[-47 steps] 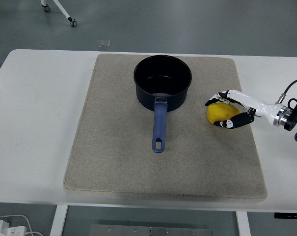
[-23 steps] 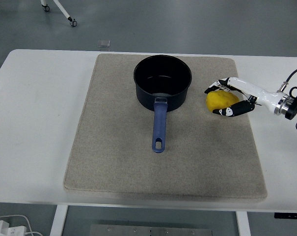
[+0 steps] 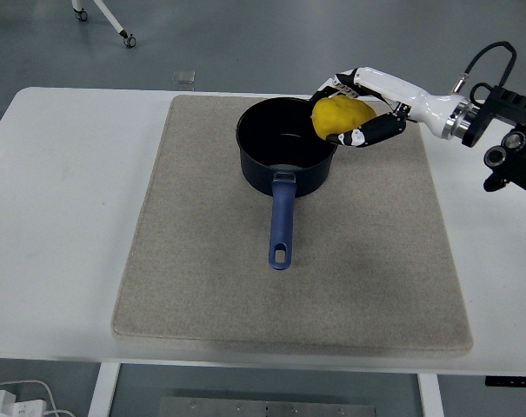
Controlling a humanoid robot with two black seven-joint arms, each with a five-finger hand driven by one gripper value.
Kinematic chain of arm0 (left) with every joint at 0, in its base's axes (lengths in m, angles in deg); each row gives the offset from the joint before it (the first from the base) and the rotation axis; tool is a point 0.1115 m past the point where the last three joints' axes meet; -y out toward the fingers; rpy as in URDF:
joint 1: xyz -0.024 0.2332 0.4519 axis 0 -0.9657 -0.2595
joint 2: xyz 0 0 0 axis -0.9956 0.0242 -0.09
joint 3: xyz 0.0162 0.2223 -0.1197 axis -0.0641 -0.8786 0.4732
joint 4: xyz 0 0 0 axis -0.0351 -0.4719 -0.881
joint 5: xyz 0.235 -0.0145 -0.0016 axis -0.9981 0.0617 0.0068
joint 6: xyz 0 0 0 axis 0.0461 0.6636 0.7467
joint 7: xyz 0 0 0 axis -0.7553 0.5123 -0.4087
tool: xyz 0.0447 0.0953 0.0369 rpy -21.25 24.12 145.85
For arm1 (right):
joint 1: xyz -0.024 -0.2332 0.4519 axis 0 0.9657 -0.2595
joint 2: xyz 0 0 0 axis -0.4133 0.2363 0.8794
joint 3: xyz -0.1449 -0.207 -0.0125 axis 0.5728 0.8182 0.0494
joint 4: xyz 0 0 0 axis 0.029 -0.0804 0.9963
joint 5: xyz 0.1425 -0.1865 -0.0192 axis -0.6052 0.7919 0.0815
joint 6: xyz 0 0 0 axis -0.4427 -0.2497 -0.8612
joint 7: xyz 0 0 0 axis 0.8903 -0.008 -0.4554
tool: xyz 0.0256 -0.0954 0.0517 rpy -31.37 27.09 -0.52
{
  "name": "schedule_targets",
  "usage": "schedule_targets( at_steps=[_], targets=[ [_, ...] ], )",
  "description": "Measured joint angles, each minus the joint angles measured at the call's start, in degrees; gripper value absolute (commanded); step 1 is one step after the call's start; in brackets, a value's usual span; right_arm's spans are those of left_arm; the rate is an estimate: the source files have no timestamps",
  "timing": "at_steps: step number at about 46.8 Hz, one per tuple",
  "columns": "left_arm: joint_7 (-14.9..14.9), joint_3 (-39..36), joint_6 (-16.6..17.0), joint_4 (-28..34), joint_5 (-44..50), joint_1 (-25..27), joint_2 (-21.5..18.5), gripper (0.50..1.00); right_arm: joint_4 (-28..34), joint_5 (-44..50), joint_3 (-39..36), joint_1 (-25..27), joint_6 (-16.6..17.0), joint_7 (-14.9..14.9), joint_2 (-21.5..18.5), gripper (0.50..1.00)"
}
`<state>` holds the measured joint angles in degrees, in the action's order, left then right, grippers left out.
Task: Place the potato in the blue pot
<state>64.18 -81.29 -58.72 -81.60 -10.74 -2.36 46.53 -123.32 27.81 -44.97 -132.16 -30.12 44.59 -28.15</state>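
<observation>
A blue pot with a dark inside stands on the beige mat, its blue handle pointing toward the near edge. My right hand is shut on the yellow potato and holds it in the air over the pot's right rim. The white and black fingers wrap around the potato from above and below. The right arm reaches in from the right edge. No left arm shows.
The mat covers most of the white table. Beyond the table's far edge the grey floor shows a wheeled stand leg. A cable and plug lie on the floor at the bottom left.
My right hand lifted the potato off the mat to the pot's right and carried it up and left, so it now hangs over the pot's right rim.
</observation>
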Motion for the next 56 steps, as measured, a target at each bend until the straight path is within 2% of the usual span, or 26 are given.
schedule_targets(
  at_steps=[14, 21, 30, 35, 56],
  targets=[
    [0.0, -0.06, 0.0, 0.0, 0.0, -0.02, 0.0, 0.999, 10.26, 0.07, 0.06, -4.11, 2.78, -0.77, -11.11, 0.5],
    [0.0, -0.08, 0.0, -0.04, 0.0, 0.0, 0.0, 0.999, 14.97, 0.12, 0.4, -4.94, 3.1, -0.71, -16.92, 0.5],
    [-0.01, -0.08, 0.0, -0.19, 0.0, 0.0, 0.0, 0.999, 19.2, 0.2, 1.57, -4.96, 2.66, -0.59, -21.67, 0.5],
    [0.0, -0.08, 0.0, -0.03, 0.0, 0.0, 0.0, 0.999, 20.17, 0.21, 1.58, -4.71, 1.92, -0.57, -22.79, 0.5],
    [0.0, -0.16, 0.0, -0.24, 0.0, 0.0, 0.0, 0.999, 26.46, 0.33, 2.8, -3.03, -1.19, -0.57, -22.87, 0.5]
  ],
)
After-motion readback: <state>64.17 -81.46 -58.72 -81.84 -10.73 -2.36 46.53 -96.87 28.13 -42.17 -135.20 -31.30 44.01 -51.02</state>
